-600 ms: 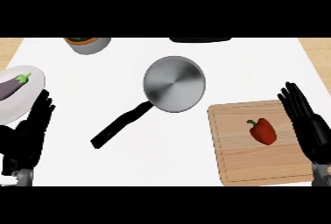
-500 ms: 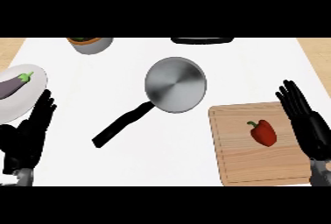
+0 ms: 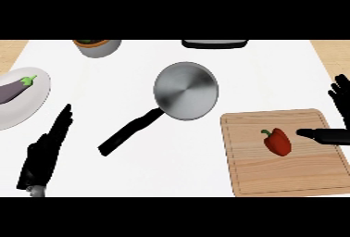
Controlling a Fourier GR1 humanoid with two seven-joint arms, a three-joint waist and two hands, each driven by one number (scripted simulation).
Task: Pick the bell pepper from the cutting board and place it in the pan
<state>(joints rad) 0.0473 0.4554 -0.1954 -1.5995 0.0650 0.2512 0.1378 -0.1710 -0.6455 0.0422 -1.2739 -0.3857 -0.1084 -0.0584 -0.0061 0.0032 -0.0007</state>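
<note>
A red bell pepper (image 3: pixel 278 141) with a green stem lies on the wooden cutting board (image 3: pixel 287 173) at the right of the white bench (image 3: pixel 205 166); it sits in the board's upper middle, stem pointing up and to the left. The right robot hand (image 3: pixel 336 118) comes in from the right edge; its fingers are spread wide and straight near the board's upper right corner, and its thumb (image 3: pixel 321 134) reaches over the board, the tip just beside the pepper but not touching it; it holds nothing. The pan (image 3: pixel 185 91), steel with a black handle running down to the left, rests on the bench left of the board and above it, well apart from the pepper. The left robot hand (image 3: pixel 42 159) rests open at the lower left, fingers straight and pointing up. A white plate (image 3: pixel 34 104) at the left edge carries an eggplant (image 3: pixel 12 90); a grey bowl (image 3: pixel 97 47) stands at the top, and a dark object (image 3: pixel 213 44) shows at the top edge, too cut off to tell.
</note>
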